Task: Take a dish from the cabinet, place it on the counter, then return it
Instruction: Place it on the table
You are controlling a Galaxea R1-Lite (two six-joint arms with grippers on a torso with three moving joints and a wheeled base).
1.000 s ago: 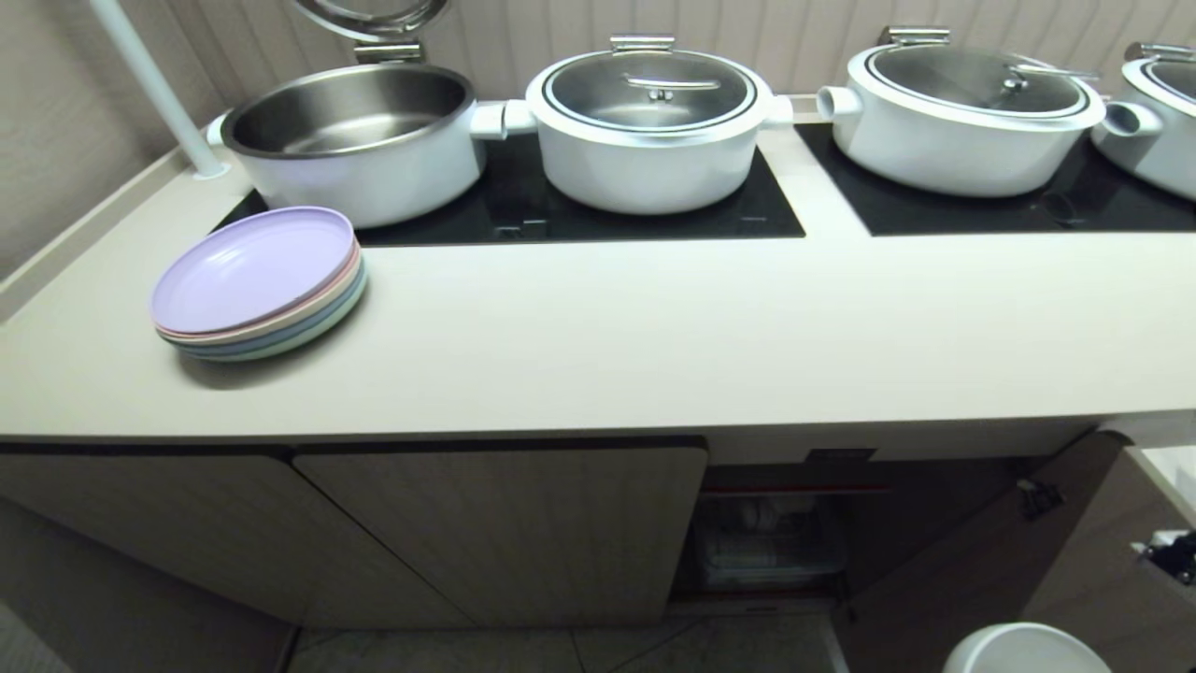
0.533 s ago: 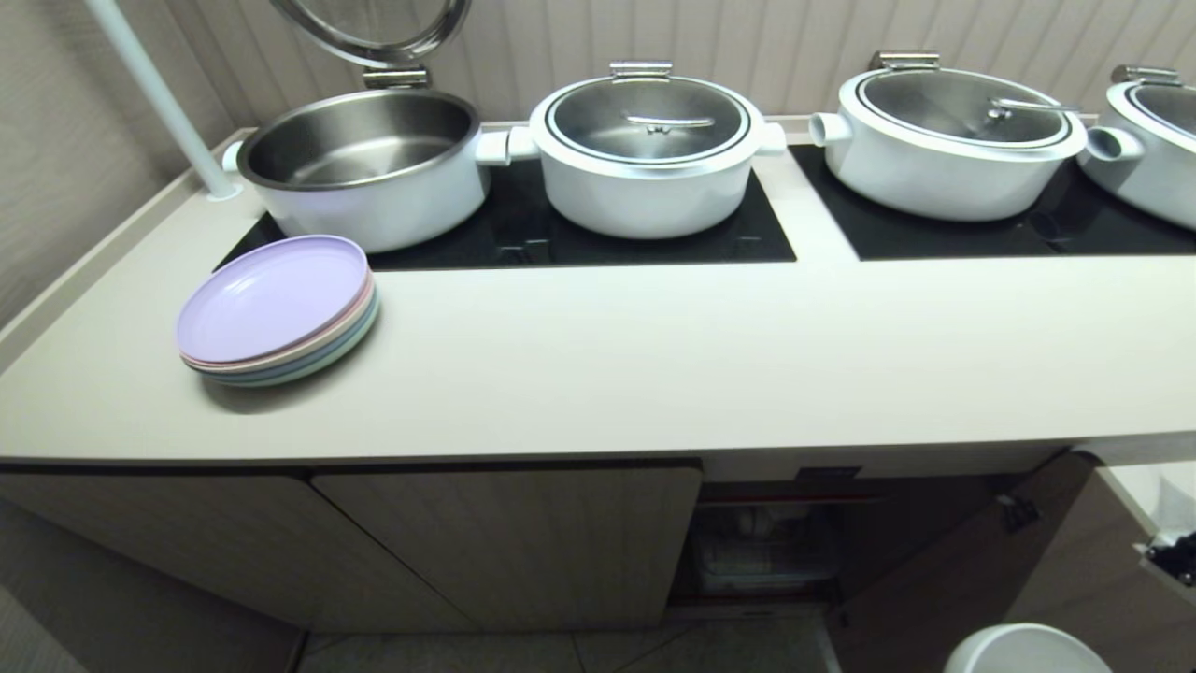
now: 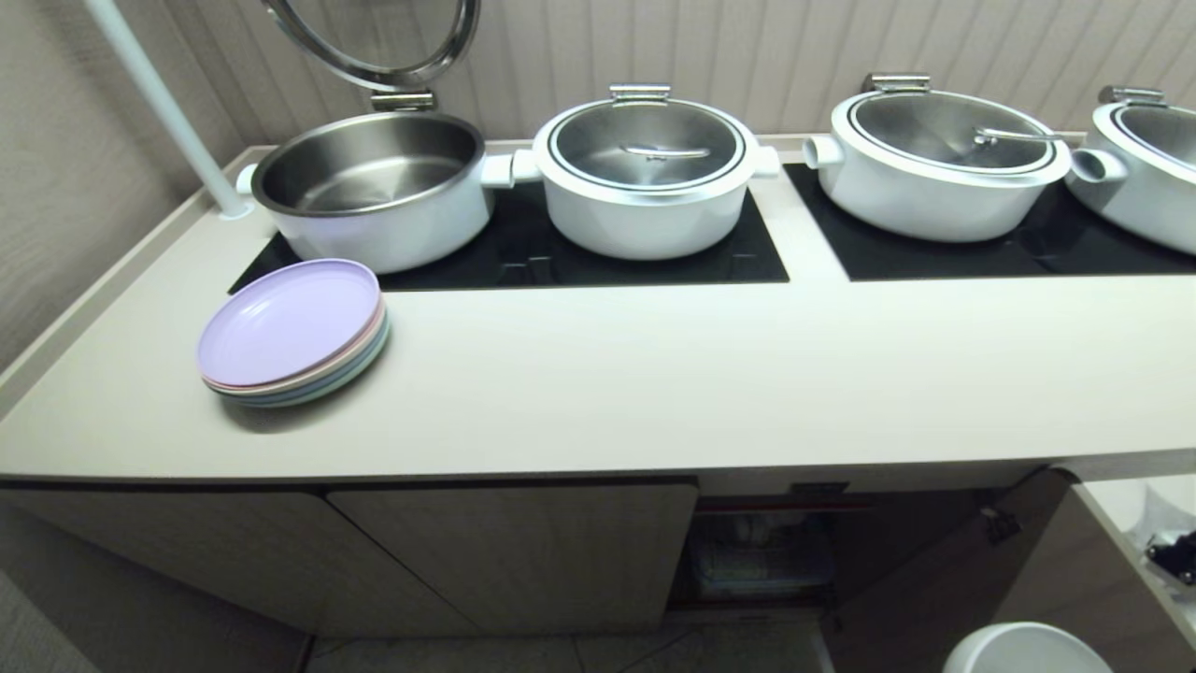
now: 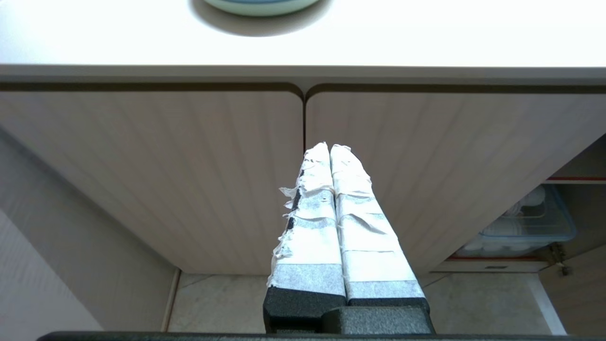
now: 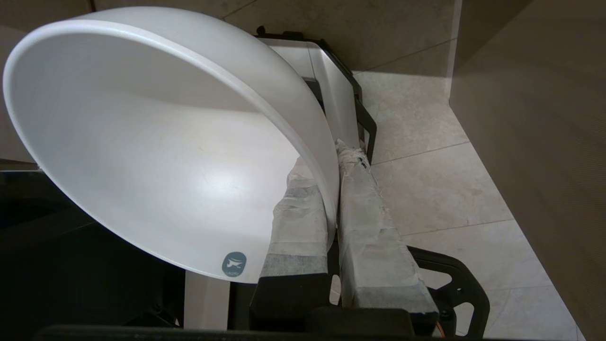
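left gripper (image 4: 330,148): taped fingers pressed together, empty | facing two closed cabinet doors (image 4: 189,166) | counter (image 4: 426,38) above | open compartment: clear bin (image 4: 544,227) of white dishes

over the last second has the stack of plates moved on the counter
No. The stack of plates sits in the same spot beside the open pot and the cooktop corner; the whole view shifted down together, so the camera moved.

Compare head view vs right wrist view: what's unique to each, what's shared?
Head only: the counter, four white pots, the pastel plate stack, and the open cabinet with a clear bin inside.

Right wrist only: the right pincer, shut on the dish's rim with one finger inside and one outside, above the tiled floor.

Both: the dish, just a sliver in the head view's lower corner; it fills the wrist view.
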